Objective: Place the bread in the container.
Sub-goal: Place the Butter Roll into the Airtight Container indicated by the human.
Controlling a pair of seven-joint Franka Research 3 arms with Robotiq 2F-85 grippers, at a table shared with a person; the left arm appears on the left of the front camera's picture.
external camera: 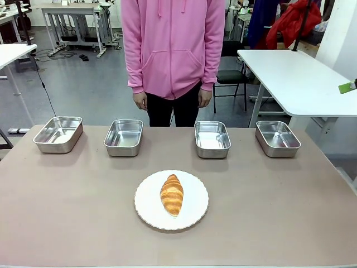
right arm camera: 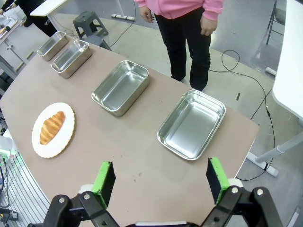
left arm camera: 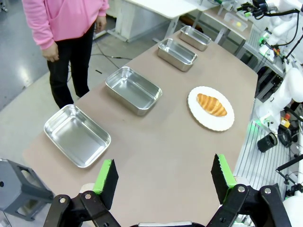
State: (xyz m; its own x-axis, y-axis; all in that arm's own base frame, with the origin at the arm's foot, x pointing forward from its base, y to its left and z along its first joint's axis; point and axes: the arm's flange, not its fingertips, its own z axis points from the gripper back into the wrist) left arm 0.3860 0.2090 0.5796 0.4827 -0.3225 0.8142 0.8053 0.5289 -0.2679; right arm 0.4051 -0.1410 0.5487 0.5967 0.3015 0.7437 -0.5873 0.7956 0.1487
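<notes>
The bread (external camera: 172,194) is sitting on a white plate (external camera: 146,202) mid-worktop (external camera: 67,218). Its long axis is pointing from the robot's side toward the person, so neither arm is looking clearly nearer. The left gripper (left arm camera: 164,165) and right gripper (right arm camera: 160,165) are both hanging released, gripping nothing, over opposite ends. Four look-alike containers (external camera: 123,138) are lining the far edge, and I can't tell which one's meant. Not seeing any readable labels or writing.

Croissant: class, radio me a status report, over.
Left gripper, right gripper open, empty. Croissant on white plate, untouched. Four steel pans empty. Nothing in the way.
</notes>
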